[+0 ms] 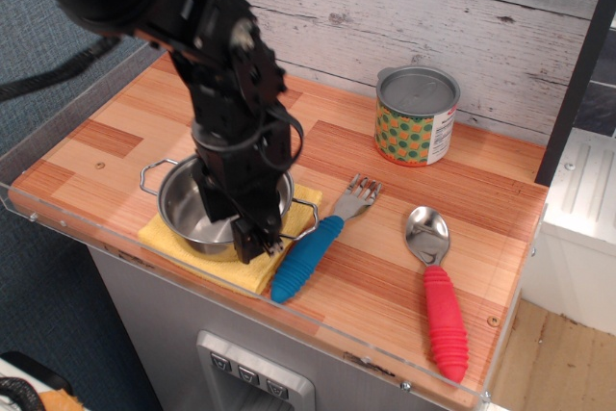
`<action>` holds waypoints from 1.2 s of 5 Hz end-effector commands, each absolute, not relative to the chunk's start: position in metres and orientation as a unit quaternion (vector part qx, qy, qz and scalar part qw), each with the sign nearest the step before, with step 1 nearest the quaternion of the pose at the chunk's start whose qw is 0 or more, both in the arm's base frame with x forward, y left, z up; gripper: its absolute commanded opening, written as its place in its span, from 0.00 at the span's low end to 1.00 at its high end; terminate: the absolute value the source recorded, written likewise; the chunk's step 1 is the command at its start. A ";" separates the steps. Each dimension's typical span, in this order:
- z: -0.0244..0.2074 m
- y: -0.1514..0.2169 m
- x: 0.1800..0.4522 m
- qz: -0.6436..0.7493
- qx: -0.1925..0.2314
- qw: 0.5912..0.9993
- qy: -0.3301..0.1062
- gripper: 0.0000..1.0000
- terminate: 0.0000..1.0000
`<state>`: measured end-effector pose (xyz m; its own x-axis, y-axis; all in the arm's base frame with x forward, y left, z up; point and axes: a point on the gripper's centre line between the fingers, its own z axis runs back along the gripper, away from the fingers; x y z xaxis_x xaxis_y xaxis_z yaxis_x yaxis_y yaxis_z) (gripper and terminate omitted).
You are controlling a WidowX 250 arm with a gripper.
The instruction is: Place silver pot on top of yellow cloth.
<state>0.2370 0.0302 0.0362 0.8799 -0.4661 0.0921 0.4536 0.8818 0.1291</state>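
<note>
The silver pot (188, 204) is small, shiny and lidless, with wire loop handles at its left and right. It sits on the yellow cloth (164, 236) at the front left of the counter and covers most of it. My black gripper (253, 245) points down over the pot's front right rim, with its fingers straddling the rim. The jaws look slightly parted and slack on the rim. The arm hides the pot's right half.
A blue-handled fork (313, 245) lies just right of the cloth. A red-handled spoon (438, 291) lies further right. A tin can (416, 115) with a green-orange label stands at the back by the plank wall. A clear rim (289, 307) edges the counter's front.
</note>
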 end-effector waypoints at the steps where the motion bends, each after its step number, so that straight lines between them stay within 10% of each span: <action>1: 0.080 0.039 0.250 -0.210 0.062 0.971 -0.093 1.00 0.00; 6: 0.127 0.056 0.329 -0.077 0.047 0.985 -0.146 1.00 0.00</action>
